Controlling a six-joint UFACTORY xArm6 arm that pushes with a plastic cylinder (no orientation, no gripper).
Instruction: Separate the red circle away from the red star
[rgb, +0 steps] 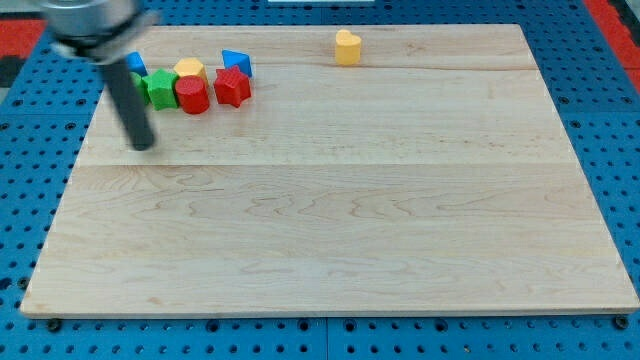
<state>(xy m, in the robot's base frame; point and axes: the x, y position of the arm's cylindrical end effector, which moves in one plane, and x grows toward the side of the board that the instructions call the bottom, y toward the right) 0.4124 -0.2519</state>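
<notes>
I read this as the approach step: the red circle (191, 95) and the red star (232, 87) sit side by side in the upper left of the frame, touching or very nearly so, and nothing looks parted yet.

They belong to a tight cluster. A green block (158, 88) presses against the circle's left side, a yellow block (189, 69) sits just above it, a blue block (237, 63) lies just above the star, and another blue block (135, 64) shows partly behind the rod. A lone yellow block (347, 47) stands well apart, near the top centre of the bench (330, 220).

My tip (146, 145) rests on bare wood below and to the left of the cluster, clear of every block.

For the next move, I judge I must bring my tip up into the narrow seam between circle and star, then push the circle down and away. The green block beside it may get dragged along.

There is no gripper on this arm, only the rod, so it holds nothing.
</notes>
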